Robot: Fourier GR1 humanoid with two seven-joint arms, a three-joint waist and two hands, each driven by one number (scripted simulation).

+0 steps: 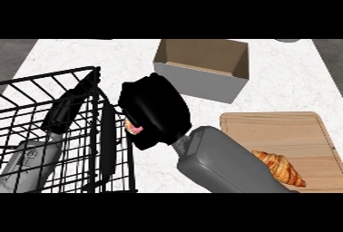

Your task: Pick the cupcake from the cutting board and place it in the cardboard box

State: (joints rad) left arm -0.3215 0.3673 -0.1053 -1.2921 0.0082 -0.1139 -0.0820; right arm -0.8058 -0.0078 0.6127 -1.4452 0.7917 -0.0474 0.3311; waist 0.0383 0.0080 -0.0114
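Note:
My right hand (155, 111) is curled over the cupcake (134, 127); only a bit of pink frosting and pale wrapper shows under the fingers. The hand hangs over the white counter, left of the wooden cutting board (281, 127) and just near and left of the cardboard box (201, 68). The box stands open-topped and looks empty. My left hand (66, 111) shows at the left behind the wires of a black basket, fingers straight, holding nothing.
A black wire basket (107, 136) fills the left side, its right edge close against my right hand. A croissant (282, 167) lies on the board's near part, beside my right forearm (224, 165).

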